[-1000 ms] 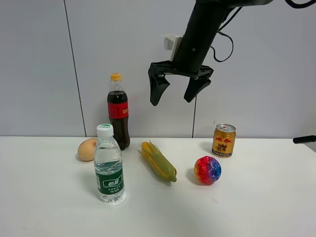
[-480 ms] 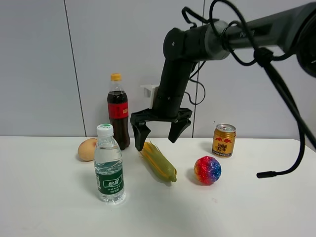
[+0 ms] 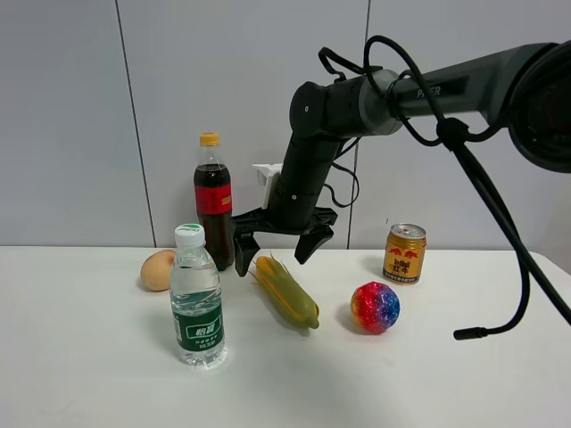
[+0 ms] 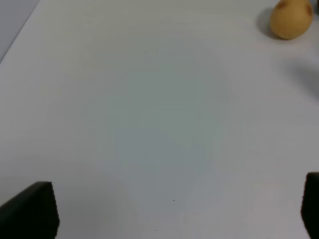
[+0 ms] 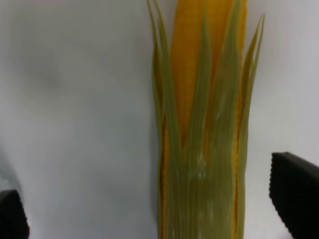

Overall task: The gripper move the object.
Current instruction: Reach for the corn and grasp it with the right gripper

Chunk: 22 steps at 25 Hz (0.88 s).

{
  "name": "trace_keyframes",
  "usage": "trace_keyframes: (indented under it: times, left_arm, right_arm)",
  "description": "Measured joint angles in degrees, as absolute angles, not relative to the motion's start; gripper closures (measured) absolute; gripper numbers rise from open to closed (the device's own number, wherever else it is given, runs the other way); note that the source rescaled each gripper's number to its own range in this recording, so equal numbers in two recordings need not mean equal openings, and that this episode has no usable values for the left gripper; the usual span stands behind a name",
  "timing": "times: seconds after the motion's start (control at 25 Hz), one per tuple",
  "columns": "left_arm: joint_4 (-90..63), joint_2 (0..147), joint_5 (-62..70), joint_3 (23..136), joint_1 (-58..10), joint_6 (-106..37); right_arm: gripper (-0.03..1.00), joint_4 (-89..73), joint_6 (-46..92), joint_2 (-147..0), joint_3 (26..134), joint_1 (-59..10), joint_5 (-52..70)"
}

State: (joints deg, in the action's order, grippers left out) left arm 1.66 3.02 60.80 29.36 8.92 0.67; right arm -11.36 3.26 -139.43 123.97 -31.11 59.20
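— Elongated toy ear of corn, yellow kernels wrapped in green husk (image 3: 287,292): lay where?

— Lay flat on the white table (image 3: 446,374), near the middle and slanted, with the yellow tip toward the back wall and the husk end toward the front. Sat between the clear plastic water bottle with the green label (image 3: 197,299) and the glittery rainbow-coloured ball (image 3: 375,307), apart from both.

— And the right black two-pronged gripper (image 3: 272,260)?

— Hung low over the far end of the corn, prongs pointing down, one on each side of the yellow tip. Stood spread wide and gripped nothing. Looked the same from the right wrist camera: straddled the corn (image 5: 204,149) lengthwise, with the black fingertips (image 5: 296,194) out at the edges and clear of the husk on both sides.

— And the left gripper (image 4: 169,209)?

— Showed up only in its own wrist view. Hovered over bare table with the black fingertips (image 4: 30,211) far apart and held nothing. Faced the tan egg (image 4: 291,19), well off from it.

— Anything else near the corn?

— Yes. Saw a dark cola bottle with a red label and yellow cap (image 3: 214,201) just beside the right gripper's outer prong. Found the egg behind the water bottle, and a gold drink can with red print (image 3: 404,253) toward the back on the ball's side.
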Motion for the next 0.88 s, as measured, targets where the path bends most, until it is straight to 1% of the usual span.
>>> trace_keyframes:
  times: [0.12, 0.32, 0.88]
  left_arm:
    - [1.66, 3.02, 60.80, 29.36, 8.92, 0.67]
    - [1.66, 3.02, 60.80, 29.36, 8.92, 0.67]
    - [1.66, 3.02, 60.80, 29.36, 8.92, 0.67]
  right_arm:
    - [0.00, -10.03, 2.81, -140.05, 123.97, -31.11, 58.45]
    - [0.04, -6.73, 1.18, -141.61, 123.97, -31.11, 58.26]
    - [0.07, -4.73, 0.31, -144.41, 123.97, -31.11, 56.44]
